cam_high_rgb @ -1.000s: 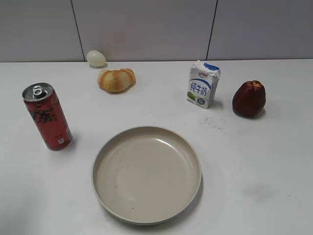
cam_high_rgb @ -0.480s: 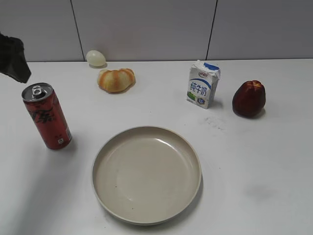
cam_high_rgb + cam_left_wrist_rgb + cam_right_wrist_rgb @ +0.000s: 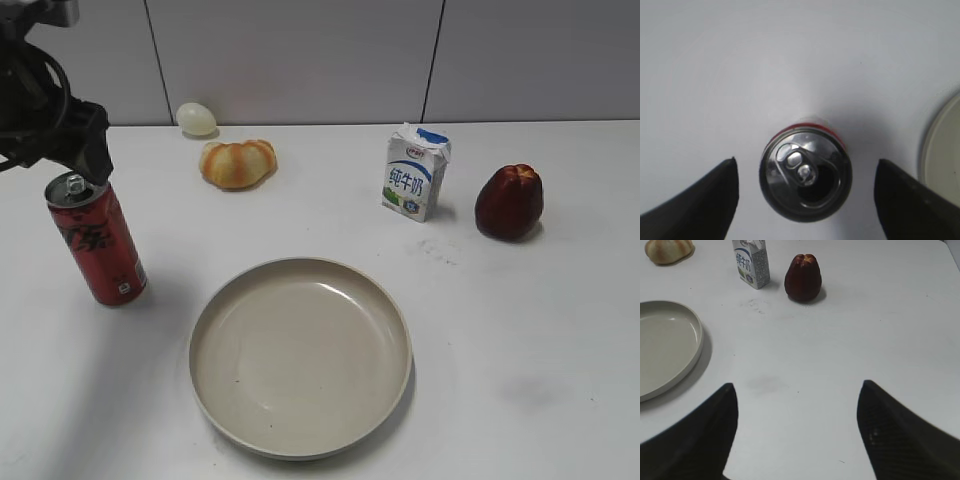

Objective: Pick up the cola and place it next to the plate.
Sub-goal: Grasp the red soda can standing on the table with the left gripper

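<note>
Hovering above the upright cola (image 3: 805,172), the left gripper (image 3: 805,200) is being held wide open, empty, so its fingers straddle it. The plate (image 3: 300,356) is lying to the right, apart.

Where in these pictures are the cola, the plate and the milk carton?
cola (image 3: 98,245), exterior view, red side wall.
plate (image 3: 300,448), exterior view, near rim.
milk carton (image 3: 410,185), exterior view, printed front face.
</note>
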You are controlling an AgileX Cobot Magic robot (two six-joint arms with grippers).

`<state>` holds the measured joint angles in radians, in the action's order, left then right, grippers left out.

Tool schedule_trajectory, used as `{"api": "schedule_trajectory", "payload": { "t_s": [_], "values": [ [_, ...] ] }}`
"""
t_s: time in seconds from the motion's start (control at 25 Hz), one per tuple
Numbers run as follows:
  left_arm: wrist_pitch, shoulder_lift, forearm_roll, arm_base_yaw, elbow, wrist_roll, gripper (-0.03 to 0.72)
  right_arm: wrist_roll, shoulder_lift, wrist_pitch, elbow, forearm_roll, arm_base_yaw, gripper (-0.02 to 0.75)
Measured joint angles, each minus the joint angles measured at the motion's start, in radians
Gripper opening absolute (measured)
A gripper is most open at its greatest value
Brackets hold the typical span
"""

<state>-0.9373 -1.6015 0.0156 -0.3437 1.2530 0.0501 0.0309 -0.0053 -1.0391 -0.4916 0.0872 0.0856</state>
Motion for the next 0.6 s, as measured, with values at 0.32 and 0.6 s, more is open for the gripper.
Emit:
{"api": "schedule_trajectory", "payload": {
  "t_s": [0.32,0.6],
  "values": [
    [0.026,-0.061,-0.001,0.0,0.001,0.0,0.648,0.0,0.0,0.0,0.0,0.0,0.0,0.594],
    [0.058,-0.104,0.006,0.0,0.002,0.0,0.648,0.0,0.0,0.0,0.0,0.0,0.0,0.594]
  ]
}}
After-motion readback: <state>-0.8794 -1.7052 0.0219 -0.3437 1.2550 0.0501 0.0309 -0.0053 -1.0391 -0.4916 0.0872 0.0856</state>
